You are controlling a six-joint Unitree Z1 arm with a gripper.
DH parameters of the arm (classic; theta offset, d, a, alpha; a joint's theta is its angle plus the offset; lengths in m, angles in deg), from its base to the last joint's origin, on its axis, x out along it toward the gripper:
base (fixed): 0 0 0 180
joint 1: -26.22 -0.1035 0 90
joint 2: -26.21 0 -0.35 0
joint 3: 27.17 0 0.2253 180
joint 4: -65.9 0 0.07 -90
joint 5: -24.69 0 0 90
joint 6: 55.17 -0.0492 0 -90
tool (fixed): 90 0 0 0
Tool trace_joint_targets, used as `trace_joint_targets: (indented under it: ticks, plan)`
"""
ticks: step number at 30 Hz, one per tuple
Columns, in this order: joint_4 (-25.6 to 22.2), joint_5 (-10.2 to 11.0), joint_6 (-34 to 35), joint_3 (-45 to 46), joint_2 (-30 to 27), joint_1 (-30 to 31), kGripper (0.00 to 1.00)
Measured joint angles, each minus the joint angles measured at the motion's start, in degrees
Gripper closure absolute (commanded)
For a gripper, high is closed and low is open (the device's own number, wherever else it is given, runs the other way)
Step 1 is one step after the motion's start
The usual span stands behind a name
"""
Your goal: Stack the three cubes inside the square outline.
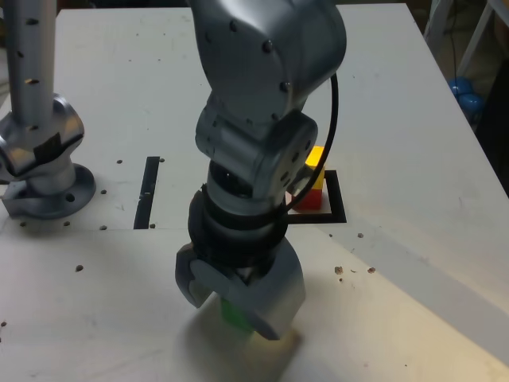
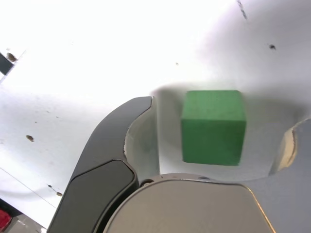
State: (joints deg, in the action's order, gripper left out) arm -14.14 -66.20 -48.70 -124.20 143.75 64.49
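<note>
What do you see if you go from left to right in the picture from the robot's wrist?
In the wrist view, going left to right: a little piece of the red cube → one dark finger of the tool → the green cube → the tool's other finger.

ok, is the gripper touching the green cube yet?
Apart. The wrist view shows open jaws around the green cube, with bare tabletop visible between it and the jaw on either side.

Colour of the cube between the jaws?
Green; it shows best in the wrist view.
</note>
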Motion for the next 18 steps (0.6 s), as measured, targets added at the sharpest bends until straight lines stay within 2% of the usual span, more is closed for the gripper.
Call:
trace_joint_targets:
  ticks: [4,9,11,13,18]
  plan:
    - [0.0,-0.2,0.2,-0.7,0.7,0.3,0.27]
    - [0.1,-0.2,0.9,-0.8,1.4,0.4,0.56]
    - [0.5,0.3,1.1,-0.8,1.5,0.4,0.64]
    - [1.1,0.6,1.1,-0.8,1.5,0.4,0.68]
    - [1.8,0.8,1.2,-0.5,1.5,0.4,0.69]
